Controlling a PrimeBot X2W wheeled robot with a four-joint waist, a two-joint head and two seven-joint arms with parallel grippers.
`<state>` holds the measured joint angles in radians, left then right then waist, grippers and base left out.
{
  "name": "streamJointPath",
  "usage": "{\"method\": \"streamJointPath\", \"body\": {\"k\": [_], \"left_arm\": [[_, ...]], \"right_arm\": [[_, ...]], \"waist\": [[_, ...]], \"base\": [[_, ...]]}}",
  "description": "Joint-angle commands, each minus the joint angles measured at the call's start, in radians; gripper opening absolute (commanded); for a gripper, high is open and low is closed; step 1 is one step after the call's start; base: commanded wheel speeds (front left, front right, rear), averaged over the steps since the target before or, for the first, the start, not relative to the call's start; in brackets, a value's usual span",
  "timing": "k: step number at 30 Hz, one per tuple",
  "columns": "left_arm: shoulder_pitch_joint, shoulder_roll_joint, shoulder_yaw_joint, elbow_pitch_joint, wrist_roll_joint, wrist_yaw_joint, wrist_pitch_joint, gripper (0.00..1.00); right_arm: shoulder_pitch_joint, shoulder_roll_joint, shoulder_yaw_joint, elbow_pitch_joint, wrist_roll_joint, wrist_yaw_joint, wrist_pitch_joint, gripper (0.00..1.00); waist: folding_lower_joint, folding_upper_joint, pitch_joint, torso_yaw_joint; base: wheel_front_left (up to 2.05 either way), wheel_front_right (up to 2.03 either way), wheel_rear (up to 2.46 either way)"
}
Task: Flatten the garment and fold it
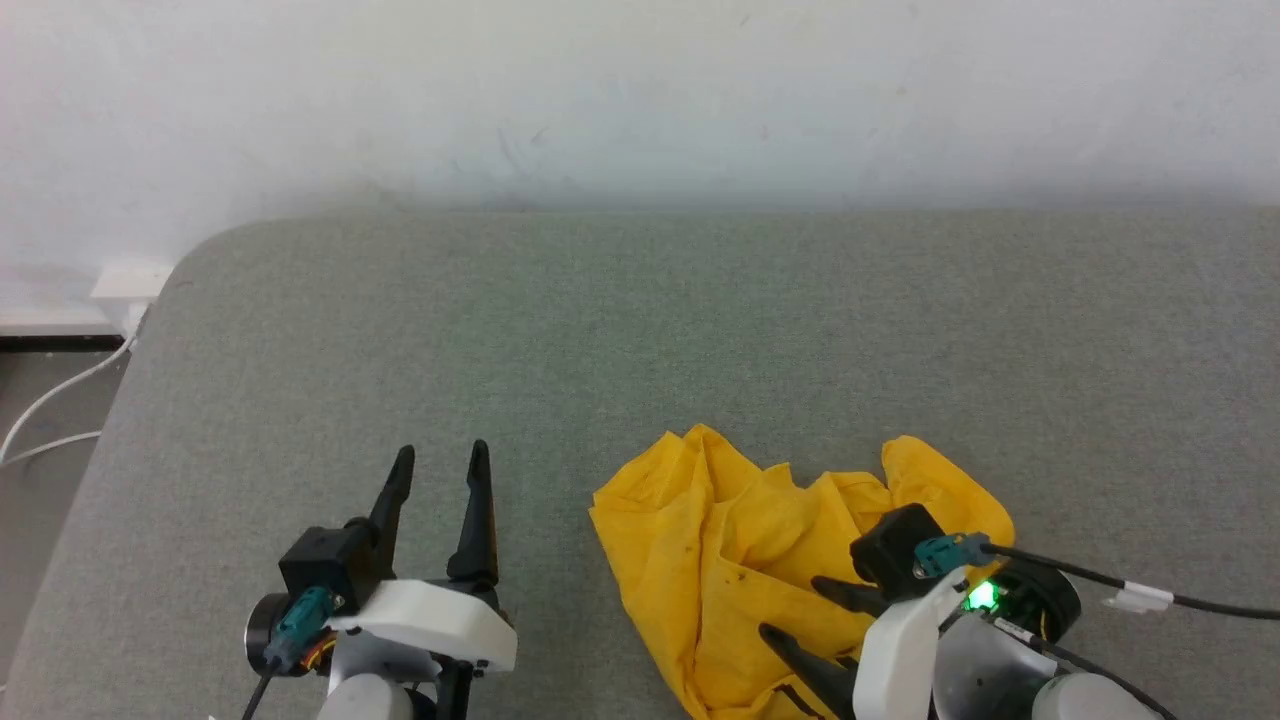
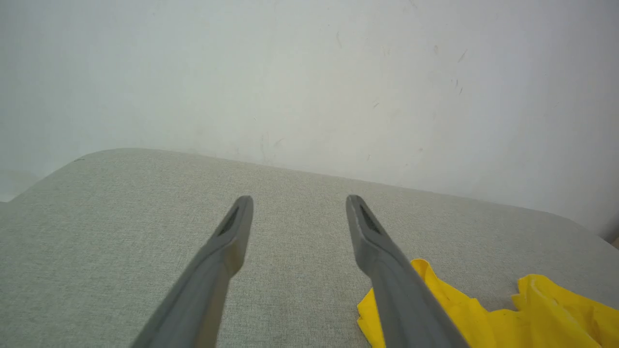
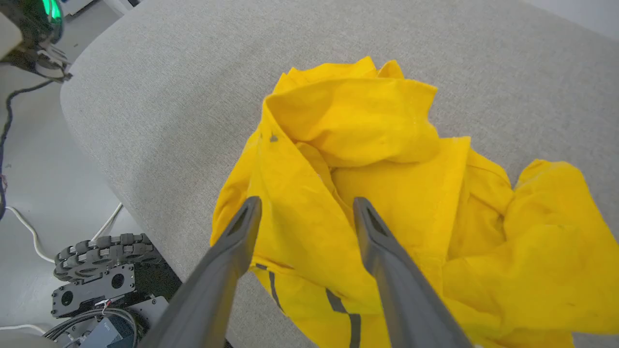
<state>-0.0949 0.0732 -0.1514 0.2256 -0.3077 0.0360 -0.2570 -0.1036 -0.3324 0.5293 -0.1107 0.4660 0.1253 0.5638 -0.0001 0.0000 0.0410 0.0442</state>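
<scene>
A: Where is the garment (image 1: 735, 560)?

B: It lies crumpled on the grey padded table (image 1: 700, 320), close to the near edge and on the robot's right half. It is a bright yellow heap, bunched into folds and ridges, not spread flat. In the right wrist view a few dark stripes (image 3: 338, 309) show on its lowest part. It reaches close to the table's near edge, but I cannot tell whether it hangs over

A: And the right gripper (image 1: 794, 608)?

B: It is right over the heap's near side, fingers pointing across the cloth toward the robot's left. The jaws stand wide apart and grip nothing; yellow fabric shows in the gap between them. Whether the fingertips touch the cloth I cannot tell. A green light (image 1: 983, 597) glows on that wrist

A: The left gripper (image 1: 442, 452)?

B: Also released, its jaws spread with only bare grey table between them. It sits apart from the garment, to the heap's left, fingers pointing toward the white wall (image 1: 640, 100) at the far side of the table

A: Anything round about?

B: White cables (image 1: 50, 410) trail on the floor off the table's left corner, and the right wrist view catches a wheeled base (image 3: 96, 270) on the floor below the table edge
</scene>
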Motion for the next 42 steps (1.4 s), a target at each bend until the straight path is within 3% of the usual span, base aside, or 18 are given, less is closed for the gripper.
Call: {"method": "streamJointPath", "body": {"k": [1,2,4,10,14,26,32,33,34,35,42], "left_arm": [[-0.011,-0.002,0.000,-0.001,0.004,-0.006,-0.005,1.00],[-0.012,-0.003,0.000,-0.002,0.004,-0.006,-0.005,1.00],[-0.015,-0.005,-0.001,-0.005,0.005,-0.007,-0.005,1.00],[-0.017,-0.007,0.010,-0.010,0.008,-0.006,-0.005,1.00],[-0.017,-0.008,0.016,-0.011,0.012,-0.005,-0.005,1.00],[-0.035,-0.015,0.014,-0.013,0.015,-0.011,-0.005,1.00],[-0.038,-0.017,0.022,-0.013,0.017,-0.011,-0.005,1.00],[-0.038,-0.017,0.023,-0.013,0.017,-0.011,-0.005,1.00],[-0.037,-0.017,0.026,-0.012,0.018,-0.011,-0.005,1.00],[-0.036,-0.017,0.027,-0.011,0.019,-0.012,-0.005,1.00],[-0.031,-0.017,0.031,-0.004,0.032,-0.017,-0.005,1.00]], "right_arm": [[-0.009,0.000,-0.004,0.012,0.014,0.005,0.027,1.00],[-0.010,-0.004,-0.006,0.019,0.014,0.005,0.044,0.50],[-0.012,-0.001,-0.010,0.028,0.028,0.005,0.067,0.00],[-0.053,0.011,-0.051,0.003,0.017,0.005,0.018,0.00],[-0.092,0.028,-0.162,0.010,-0.010,0.005,-0.046,0.00],[-0.089,0.093,-0.784,0.280,-0.117,0.005,-0.198,0.00],[-0.049,0.149,-0.999,0.421,-0.219,0.005,-0.307,0.00],[-0.048,0.163,-1.007,0.441,-0.229,0.005,-0.319,0.35],[-0.049,0.175,-1.007,0.456,-0.233,0.005,-0.333,0.57],[-0.051,0.185,-1.006,0.463,-0.238,0.005,-0.359,1.00],[-0.052,0.236,-1.006,0.411,-0.265,0.005,-0.595,1.00]], "waist": [[0.0001,0.0000,0.007,0.008],[0.0001,0.0000,0.010,0.011],[0.0001,0.0000,0.016,0.015],[0.0001,0.0000,0.027,0.014],[0.0001,0.0000,0.029,0.006],[0.0001,0.0000,0.053,0.004],[0.0001,0.0000,0.062,0.001],[0.0001,0.0000,0.063,-0.001],[0.0001,0.0000,0.061,-0.004],[0.0001,0.0000,0.060,-0.007],[0.0001,0.0000,0.034,-0.021]], "base": [[0.00,0.00,0.00],[0.00,0.00,0.00],[0.00,0.00,0.00],[0.00,0.00,0.00],[0.00,0.00,0.00],[0.00,0.00,0.00],[0.00,0.00,0.00],[0.00,0.00,0.00],[0.00,0.00,0.00],[0.00,0.00,0.00],[0.00,0.00,0.00]]}}
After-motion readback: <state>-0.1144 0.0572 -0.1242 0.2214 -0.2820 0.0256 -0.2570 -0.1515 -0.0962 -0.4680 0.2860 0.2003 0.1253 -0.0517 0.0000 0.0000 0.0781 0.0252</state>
